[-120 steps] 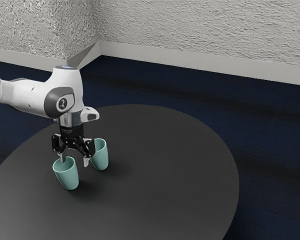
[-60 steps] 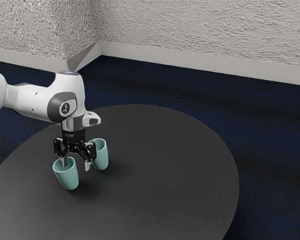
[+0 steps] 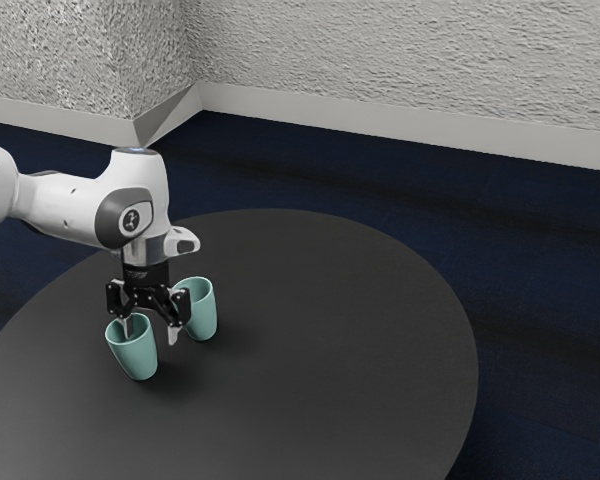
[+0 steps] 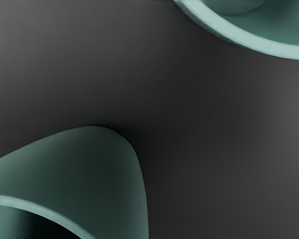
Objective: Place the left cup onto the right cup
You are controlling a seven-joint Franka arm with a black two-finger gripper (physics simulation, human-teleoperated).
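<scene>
Gripper (image 3: 149,330): points straight down, low over the tabletop (image 3: 330,330), fingers apart. One finger (image 3: 129,327) dips inside the mouth of the near cup (image 3: 135,357). The other finger (image 3: 170,334) hangs outside that cup, in the gap between the two cups. No clamp on the cup wall is visible; contact of the inner finger with the rim cannot be judged.

Near cup: teal, mouth up, standing on the tabletop toward the exterior view's left. In the wrist view it sits at the edge of the frame, partly cut off.

Far cup (image 3: 200,310): same teal, mouth up, standing just beside the near cup on the exterior view's right and a little further back. The cups are apart, with bare tabletop (image 4: 189,124) between them in the wrist view, where the far cup's rim (image 4: 239,37) curves past.

Arm (image 3: 70,205): white, enters from the exterior view's left.

Surface: round, matte black tabletop.

Room: dark blue floor (image 3: 430,200), rough grey walls (image 3: 400,50), pale baseboard (image 3: 400,120), with a corner behind the arm.
</scene>
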